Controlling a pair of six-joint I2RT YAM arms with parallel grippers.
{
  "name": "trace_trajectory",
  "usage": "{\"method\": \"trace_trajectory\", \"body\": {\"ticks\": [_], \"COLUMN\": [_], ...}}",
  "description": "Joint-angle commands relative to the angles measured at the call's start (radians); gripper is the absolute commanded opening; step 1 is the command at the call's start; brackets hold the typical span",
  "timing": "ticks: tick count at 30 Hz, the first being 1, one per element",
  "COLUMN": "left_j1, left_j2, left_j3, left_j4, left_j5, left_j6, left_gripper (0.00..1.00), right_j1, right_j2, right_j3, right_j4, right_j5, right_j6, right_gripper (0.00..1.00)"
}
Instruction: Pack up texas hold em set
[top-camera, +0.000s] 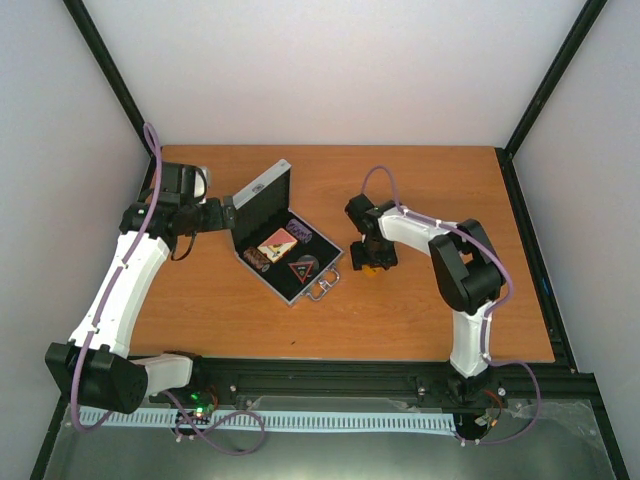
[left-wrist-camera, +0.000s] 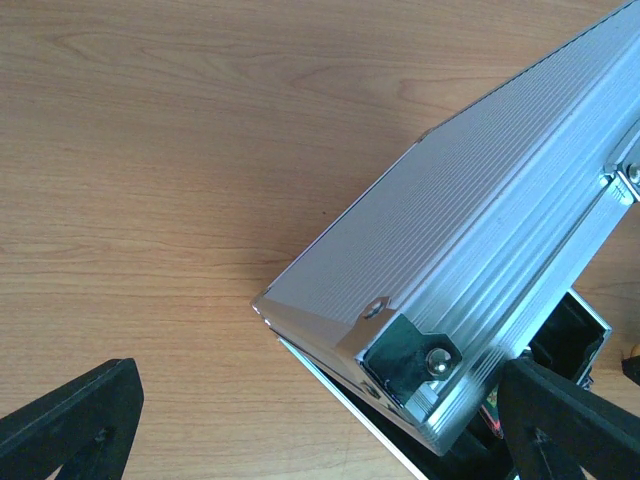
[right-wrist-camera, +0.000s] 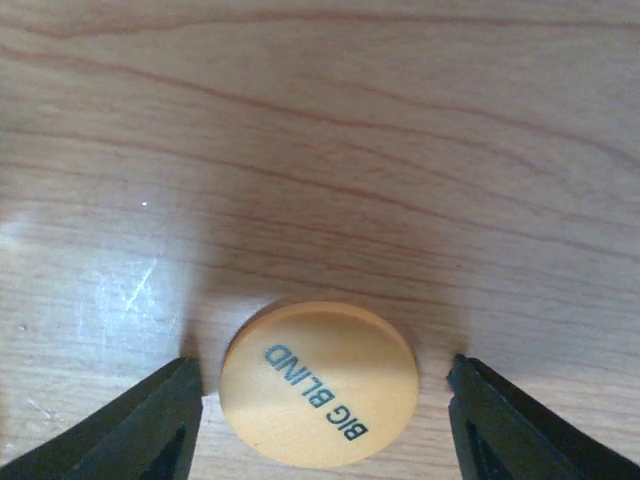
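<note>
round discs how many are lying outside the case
1. An orange disc marked BIG BLIND lies flat on the table, right of the open case, between the open fingers of the right gripper. More may sit inside the case; too small to tell.

Colours, table and set — wood, silver, black, spots of red.

Table (top-camera: 420, 320): orange-brown wood with fine darker grain lines, black frame along its edges. Case (left-wrist-camera: 480, 230): silver shell, lid outside finely ribbed in parallel lines, black corner patch with a bright rivet, black lining. Inside it: card deck (top-camera: 277, 241) red with a pale pattern; triangular button (top-camera: 300, 268) dark with red markings; chip stacks (top-camera: 298, 229) purplish — detail too small. Disc (right-wrist-camera: 320, 385): flat pale orange, "BIG BLIND" in dark blue-grey capitals. Left arm (top-camera: 125, 285) and right arm (top-camera: 415, 228): white shells, black joints, lilac cables.
</note>
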Motion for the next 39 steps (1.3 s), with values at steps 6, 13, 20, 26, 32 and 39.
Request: {"method": "trace_trajectory", "body": {"ticks": [6, 13, 20, 26, 32, 39], "left_j1": [-0.003, -0.003, -0.002, -0.003, -0.003, -0.003], "left_j2": [0.015, 0.007, -0.002, -0.003, -0.002, -0.003], "left_j3": [0.016, 0.008, 0.003, 0.006, 0.009, 0.019], "left_j4": [-0.026, -0.022, -0.021, -0.019, -0.02, -0.031], "left_j5": [-0.022, -0.018, -0.016, -0.011, -0.009, -0.015], "left_j6": [0.018, 0.016, 0.016, 0.015, 0.014, 0.017], "left_gripper": [1.0, 1.0, 1.0, 1.0, 1.0, 1.0], "right_j1": [-0.004, -0.004, -0.004, -0.004, -0.004, -0.011], "right_j2": [0.011, -0.004, -0.05, -0.082, -0.064, -0.009], "right_j3": [-0.075, -0.042, 0.038, 0.084, 0.078, 0.065], "right_j4": [0.021, -0.002, -0.059, -0.089, -0.09, -0.068], "right_j5": [-0.023, -0.008, -0.006, -0.008, 0.004, 0.004], "right_j6": [0.018, 0.017, 0.02, 0.024, 0.009, -0.033], "right_gripper": [0.46, 0.36, 0.36, 0.42, 0.8, 0.88]}}
